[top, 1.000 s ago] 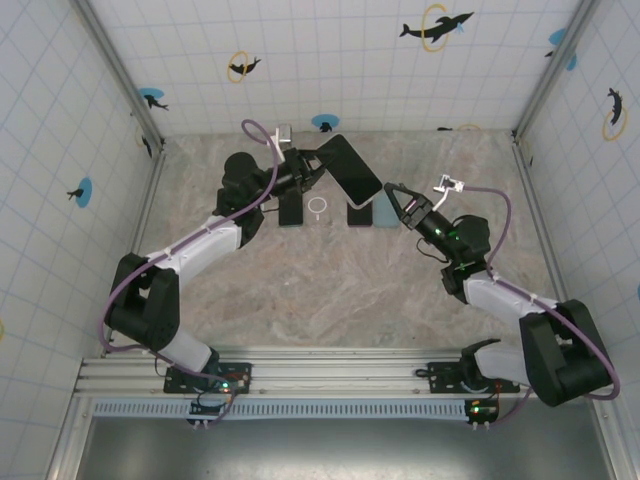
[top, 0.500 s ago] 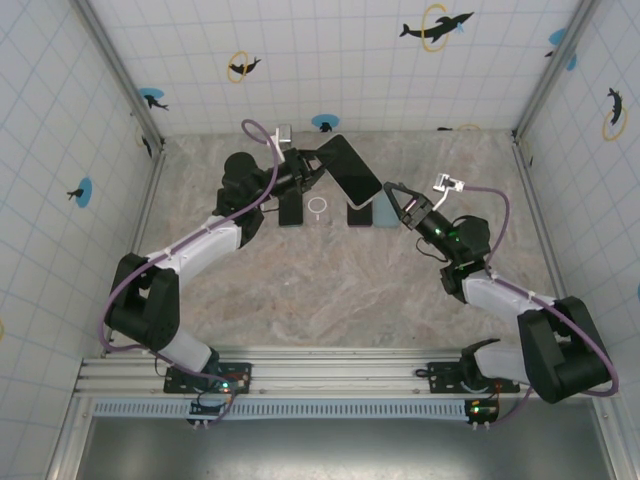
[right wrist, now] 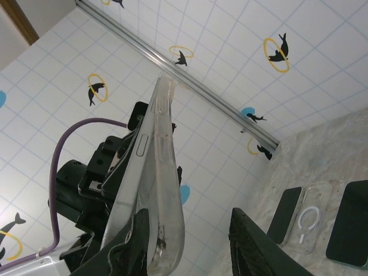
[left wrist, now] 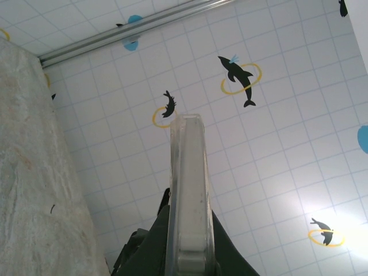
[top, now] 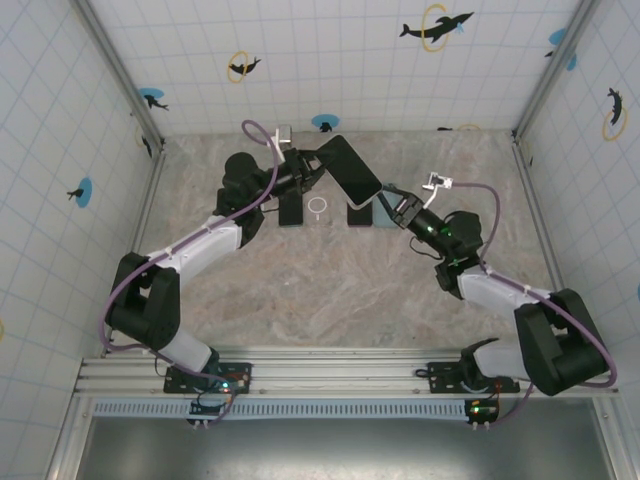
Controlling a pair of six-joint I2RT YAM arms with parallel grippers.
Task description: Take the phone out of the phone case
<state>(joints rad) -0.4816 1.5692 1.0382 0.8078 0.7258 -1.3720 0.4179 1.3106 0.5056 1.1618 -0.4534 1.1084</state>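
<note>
- The left claw (top: 322, 163) is clamping the phone (top: 350, 172) by one end and holding it up on a tilt, well above the surface (top: 330, 290) near the back wall.
- The phone is sitting partly out of its clear case (right wrist: 167, 184). The right wrist view is showing the case rim standing away from the phone's edge, so the separation seems to have begun.
- The right claw (top: 391, 202) is hanging at the phone's free lower end with its jaws apart. One finger is sitting just beside the case corner and the other is standing well off, so nothing is being gripped on that side.
- Judging from this, lifting and presenting are done. Peeling the case the rest of the way back and freeing the phone are remaining.
- A dark spare phone (top: 291, 211) and a clear case with a white ring (top: 318, 207) are lying flat on the surface below.
- No brand, label or writing is showing clearly enough to read. The walls are carrying only dolphin pictures (top: 432, 27) with yellow rings or blue circles.
</note>
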